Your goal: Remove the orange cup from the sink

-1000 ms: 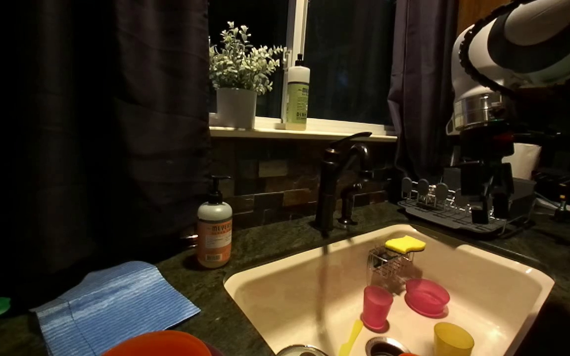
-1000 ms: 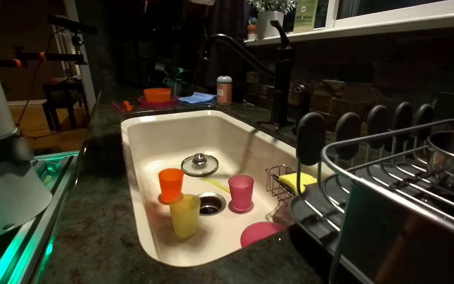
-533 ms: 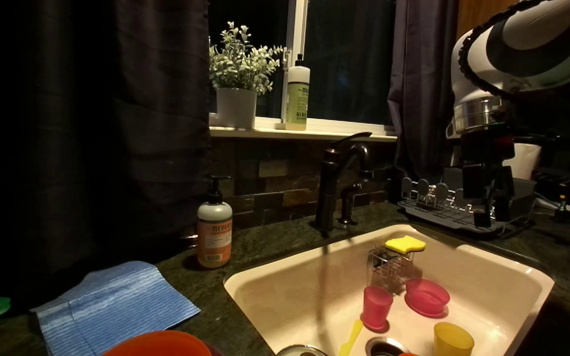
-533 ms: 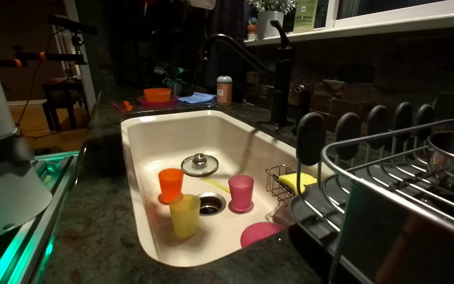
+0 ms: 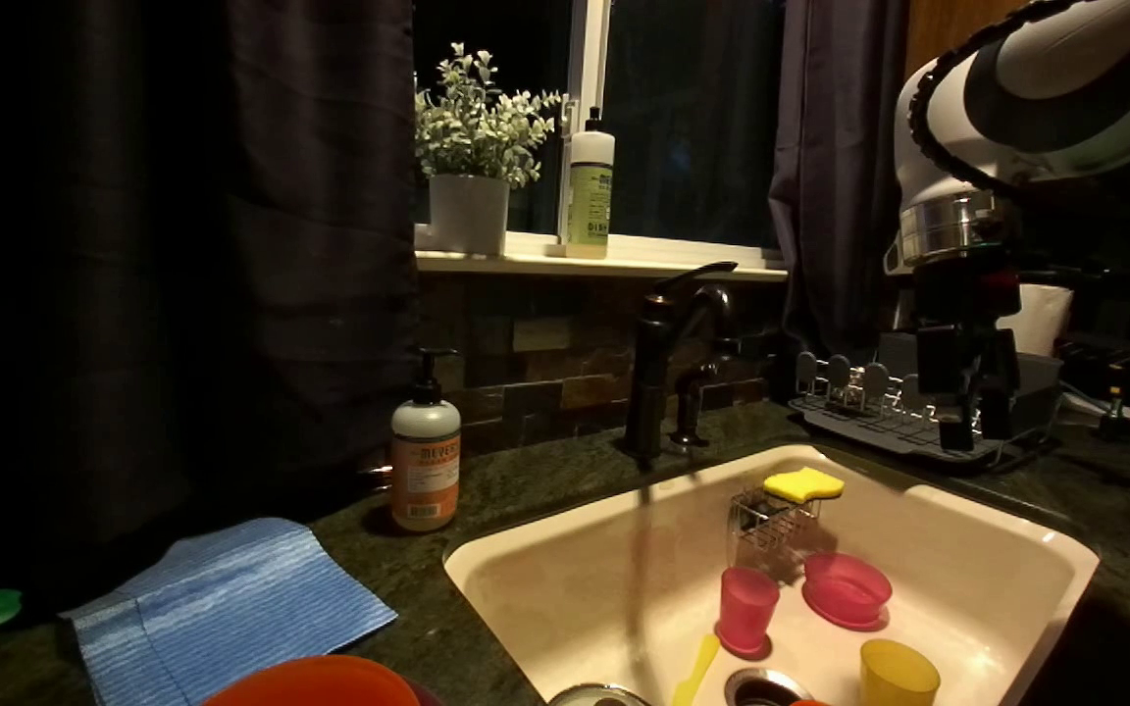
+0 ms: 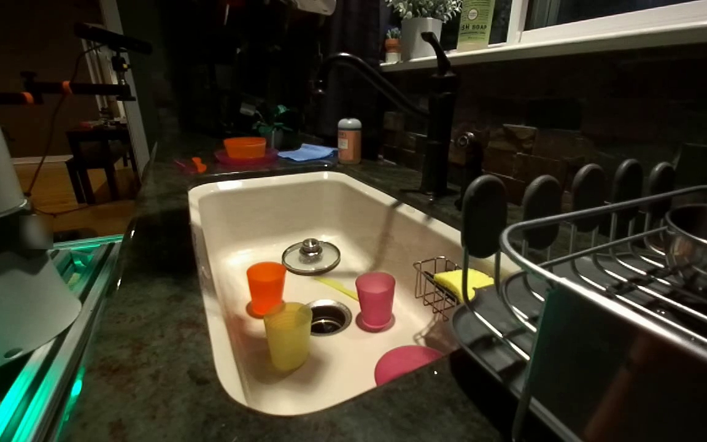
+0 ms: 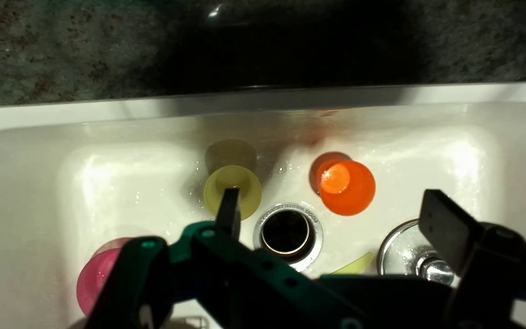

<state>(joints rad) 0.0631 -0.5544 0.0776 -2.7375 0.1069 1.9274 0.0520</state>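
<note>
Claw [image 7: 336, 214] wide and holding nothing, orange cup [image 7: 354, 194] stands upright in sink [image 7: 121, 183] near drain [image 7: 286, 234], likely light bendy plastic, maybe slick, so best pinched gently near its rim

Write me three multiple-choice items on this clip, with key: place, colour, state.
1. Where is the orange cup? A) windowsill B) sink C) dish rack
2. What colour is the sponge? A) blue B) pink C) yellow
3. How does the gripper stand? A) open B) shut on the orange cup C) shut on nothing

1 B: the wrist view shows it on the sink floor.
2 C: both exterior views show it yellow.
3 A: its jaws stand wide apart in the wrist view.
</note>
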